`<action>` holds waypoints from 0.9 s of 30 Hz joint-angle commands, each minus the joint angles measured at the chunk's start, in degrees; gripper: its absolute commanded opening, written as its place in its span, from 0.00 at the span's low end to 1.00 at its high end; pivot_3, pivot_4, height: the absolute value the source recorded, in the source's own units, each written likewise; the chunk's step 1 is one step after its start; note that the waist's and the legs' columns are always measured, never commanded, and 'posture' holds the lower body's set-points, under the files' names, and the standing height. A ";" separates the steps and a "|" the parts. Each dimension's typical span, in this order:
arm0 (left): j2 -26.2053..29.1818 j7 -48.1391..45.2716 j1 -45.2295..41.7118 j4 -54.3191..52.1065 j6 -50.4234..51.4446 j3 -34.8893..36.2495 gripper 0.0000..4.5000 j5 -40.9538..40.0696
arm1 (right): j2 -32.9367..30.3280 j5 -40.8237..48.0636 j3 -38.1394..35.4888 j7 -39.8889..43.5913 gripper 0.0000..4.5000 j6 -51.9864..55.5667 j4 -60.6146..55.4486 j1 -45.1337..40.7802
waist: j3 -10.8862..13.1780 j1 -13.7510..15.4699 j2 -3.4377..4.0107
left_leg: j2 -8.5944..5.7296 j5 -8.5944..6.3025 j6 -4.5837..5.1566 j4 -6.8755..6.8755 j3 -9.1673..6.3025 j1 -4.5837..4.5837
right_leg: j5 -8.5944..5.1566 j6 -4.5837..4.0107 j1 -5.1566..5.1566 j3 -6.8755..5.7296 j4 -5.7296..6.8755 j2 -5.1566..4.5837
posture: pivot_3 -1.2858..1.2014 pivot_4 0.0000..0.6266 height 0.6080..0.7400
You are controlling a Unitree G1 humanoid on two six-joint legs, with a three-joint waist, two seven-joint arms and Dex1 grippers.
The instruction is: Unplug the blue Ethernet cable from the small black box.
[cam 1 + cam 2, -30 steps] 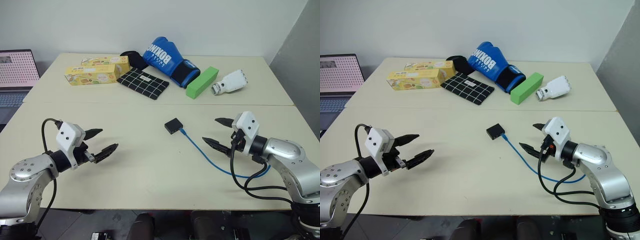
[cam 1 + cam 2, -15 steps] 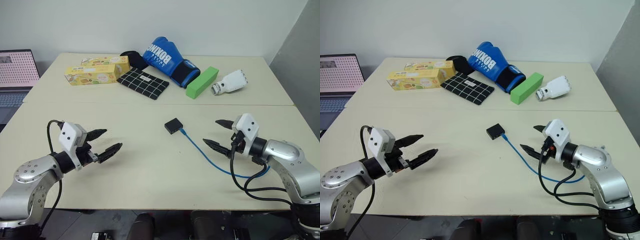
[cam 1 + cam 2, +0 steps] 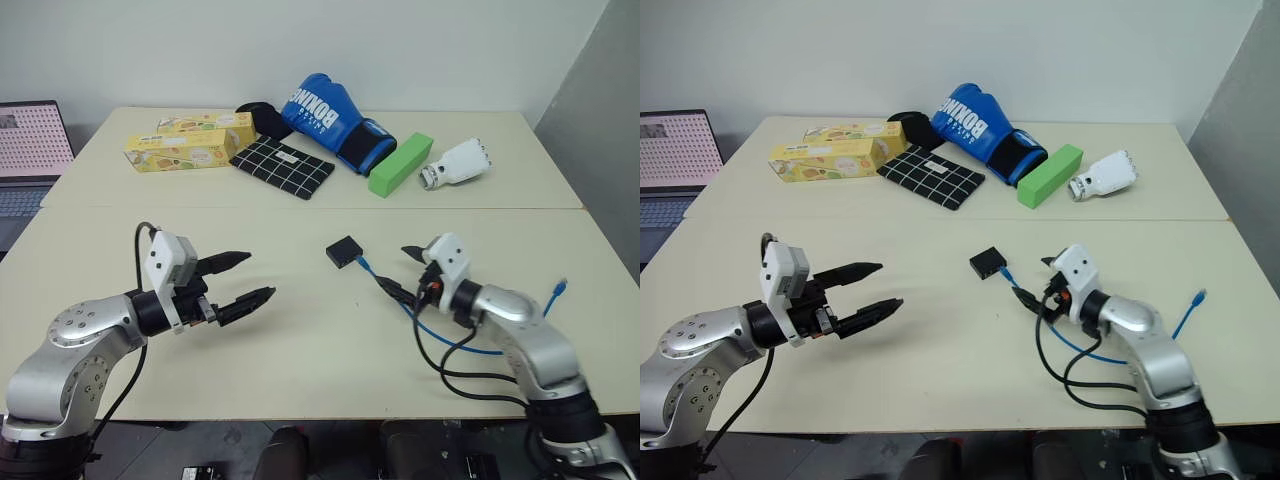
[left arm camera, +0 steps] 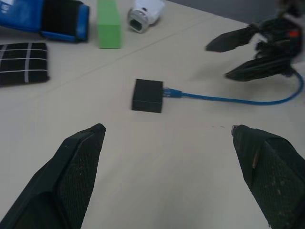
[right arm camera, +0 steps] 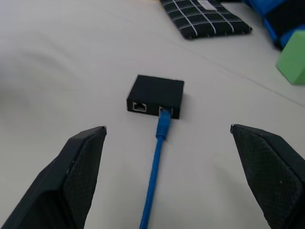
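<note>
Looking at the bendy blue Ethernet cable (image 5: 153,177), I think its hard plug (image 5: 163,125) by the light small black box (image 5: 156,96) is best to pinch; both grippers, left (image 3: 243,279) and right (image 3: 403,271), are wide open.

A matte black small box (image 5: 156,96) is fitted with a bright blue Ethernet cable (image 5: 156,168). Behind the box, a black pouch (image 3: 283,166) with a white grid, a blue boxing glove (image 3: 325,118) lettered in white, a green block (image 3: 399,163) and yellow cartons (image 3: 185,143) are laid out.

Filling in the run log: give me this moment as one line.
cable: plugged into box | left gripper: open, empty | right gripper: open, empty, near plug | step: unplug not yet done
</note>
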 commanded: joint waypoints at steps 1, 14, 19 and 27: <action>3.14 -5.12 -0.58 0.08 -2.26 -2.65 1.00 1.99 | 4.15 -5.17 3.69 -3.86 0.98 -4.83 5.85 -2.95 | 0.01 0.02 0.01 | 0.00 0.00 0.00 -0.03 0.00 0.00 | -0.01 -0.01 -0.02 0.00 0.00 0.01 | 0.52 0.24 1.00; 3.67 -6.73 -3.80 3.83 -4.48 -5.44 1.00 5.91 | 13.47 -11.02 4.24 -10.63 0.75 -6.04 21.52 -10.55 | 0.01 0.03 0.02 | 0.00 0.00 0.00 0.00 0.04 0.00 | -0.01 -0.02 -0.04 0.03 0.04 0.15 | 0.52 0.24 1.00; 3.41 -5.83 -3.59 4.68 -4.24 -4.80 1.00 6.10 | 12.47 -12.24 4.35 -10.33 0.49 -5.12 20.80 -10.78 | 0.01 0.03 0.02 | 0.00 0.00 0.01 0.00 0.03 0.00 | -0.01 -0.02 -0.04 0.03 0.06 0.15 | 0.52 0.24 1.00; 1.88 -3.82 -4.12 6.25 -2.40 -3.07 1.00 3.85 | 10.60 -13.63 5.02 -9.15 0.06 -5.30 17.33 -11.73 | 0.01 0.18 0.02 | -0.01 -0.01 0.01 0.01 0.00 -0.02 | -0.01 -0.02 -0.03 0.01 0.06 0.12 | 0.52 0.24 1.00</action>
